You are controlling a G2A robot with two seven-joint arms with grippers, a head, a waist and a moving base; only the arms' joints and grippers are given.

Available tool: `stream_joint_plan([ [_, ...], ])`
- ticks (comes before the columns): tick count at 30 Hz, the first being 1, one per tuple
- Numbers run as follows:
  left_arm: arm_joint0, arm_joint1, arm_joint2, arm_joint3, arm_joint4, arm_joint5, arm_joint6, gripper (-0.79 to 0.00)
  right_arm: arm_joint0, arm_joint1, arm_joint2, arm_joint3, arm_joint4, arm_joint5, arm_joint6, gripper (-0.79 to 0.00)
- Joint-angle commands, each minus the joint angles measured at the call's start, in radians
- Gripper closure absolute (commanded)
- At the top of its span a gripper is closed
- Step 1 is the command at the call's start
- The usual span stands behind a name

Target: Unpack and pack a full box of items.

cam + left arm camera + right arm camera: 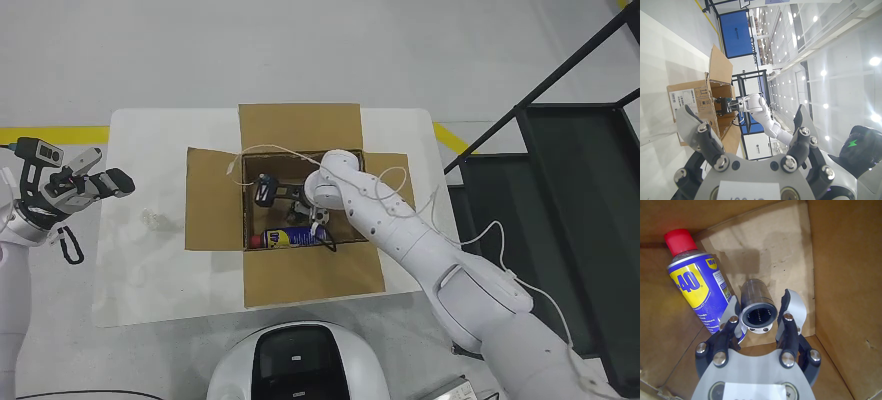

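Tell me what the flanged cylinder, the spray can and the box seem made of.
Flanged bearing: likely steel, polished; it reflects light sharply. Spray can: apparently painted metal, glossy, with a bare silvery shoulder; red cap probably plastic. Box: matte brown cardboard, ragged edges.

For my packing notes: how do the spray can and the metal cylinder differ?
The spray can is blue and yellow with a red cap and longer; the metal cylinder is bare silver, hollow, shorter. The open right gripper straddles the metal cylinder, not the spray can. Both are in the box.
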Motion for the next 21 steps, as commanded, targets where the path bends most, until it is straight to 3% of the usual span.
stream_joint_plan([
  [1, 0.000, 0.000, 0.000, 0.000, 0.000, 0.000, 0.000, -0.785, 0.002, -0.002, 0.000, 0.003, 0.004, -0.003, -0.006, -0.785],
  [15, 0.000, 0.000, 0.000, 0.000, 0.000, 0.000, 0.000, -0.785, -0.011, 0.003, 0.037, 0.056, 0.064, -0.035, -0.089, -0.785],
  [19, 0.000, 0.000, 0.000, 0.000, 0.000, 0.000, 0.000, -0.785, -0.010, 0.002, 0.041, 0.075, 0.071, -0.038, -0.100, -0.656],
  [21, 0.000, 0.000, 0.000, 0.000, 0.000, 0.000, 0.000, -0.785, -0.009, 0.001, 0.041, 0.085, 0.073, -0.036, -0.100, -0.631],
])
